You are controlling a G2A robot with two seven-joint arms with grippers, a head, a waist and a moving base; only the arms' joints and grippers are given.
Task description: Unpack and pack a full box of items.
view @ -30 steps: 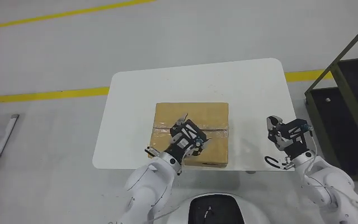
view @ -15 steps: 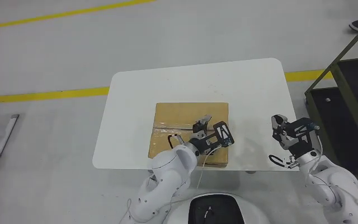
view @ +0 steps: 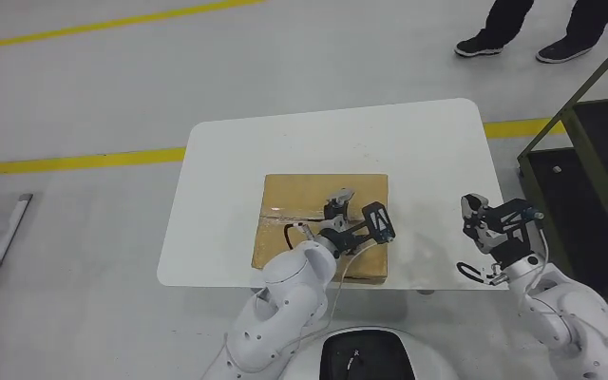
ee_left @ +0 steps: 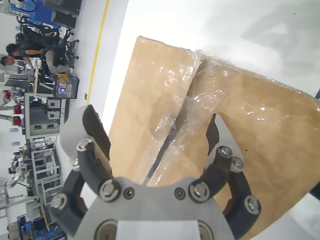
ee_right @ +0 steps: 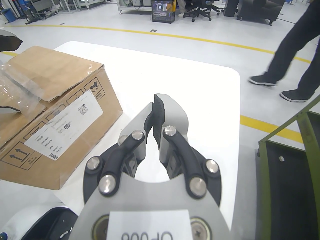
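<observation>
Cardboard box [view: 294, 195] sits mid-tabletop, closer to the near edge, flaps not yet opened. Centre seam [ee_left: 172, 128] is covered with crinkled clear tape [ee_left: 175, 96]. The tape looks split or loose along the seam. One flap edge [ee_right: 62, 93] rides up a bit at the box's right end.

Left gripper [view: 358, 211] hangs over the box top at that right end, fingers spread wide, nothing held. In the left wrist view its jaws straddle the seam. Can't tell whether a fingertip touches the cardboard.

Right gripper [view: 475, 211] is over the near right corner of the white tabletop [view: 237, 161], well apart from the box. Its pads are pressed together on nothing.

Step in hand, as I judge it, is getting the top open.
- Lower one left fingertip into the seam gap where the tape looks parted, not onto the intact film.
- Hook under the raised flap edge and peel outward and up, slowly.
- The box will probably slide or tip toward the near edge when pulled, so bracing its right side wall with the idle right gripper should help.
- The tape may stretch rather than snap, so re-grip the flap itself.
</observation>
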